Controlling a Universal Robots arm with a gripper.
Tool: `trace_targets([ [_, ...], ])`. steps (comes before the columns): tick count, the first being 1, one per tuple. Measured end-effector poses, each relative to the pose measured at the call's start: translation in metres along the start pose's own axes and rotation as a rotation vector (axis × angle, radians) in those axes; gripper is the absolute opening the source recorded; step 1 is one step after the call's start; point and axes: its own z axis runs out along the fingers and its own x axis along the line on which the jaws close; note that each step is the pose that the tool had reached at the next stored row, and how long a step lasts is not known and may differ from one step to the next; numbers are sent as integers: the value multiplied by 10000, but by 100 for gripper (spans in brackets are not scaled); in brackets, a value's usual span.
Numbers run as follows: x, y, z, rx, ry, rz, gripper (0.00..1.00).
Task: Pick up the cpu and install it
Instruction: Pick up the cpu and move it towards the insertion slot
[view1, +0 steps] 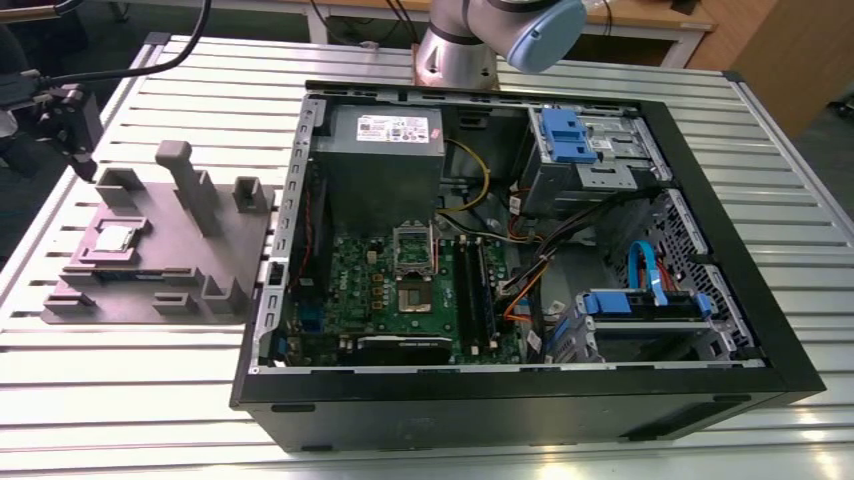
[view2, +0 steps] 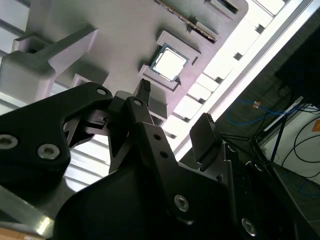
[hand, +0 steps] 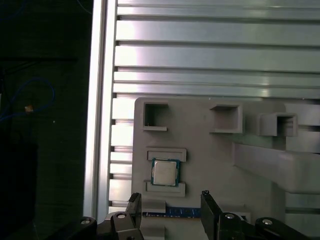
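Finds black two-finger hand (hand: 170, 197) spread wide, empty, clear of small square silver-topped cpu (hand: 165, 172) seated in grey fixture plate (hand: 210, 165) on ribbed aluminium bench (hand: 200, 55).

arm (view1: 467, 45): base link stands upright | gripper (hand: 170, 201): pointing down, both black fingers (hand: 207, 206) spread apart, nothing between them

Robot arm (view1: 463, 50): a silver-grey tube with a pale blue rounded joint cap (view1: 541, 30), upper middle of the exterior view. Its tool (view2: 172, 107) is matte black and angular, with two slim fingers (view2: 147, 120) and silver screw heads (view2: 48, 151).
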Motion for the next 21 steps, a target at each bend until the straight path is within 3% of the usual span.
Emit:
trace_targets([
  [5,-1,-4,50,0,4,-24,59],
  [16,-7,-33,247,-5,25,-137,59],
  [21,-8,-39,296,-13,30,-217,59],
])
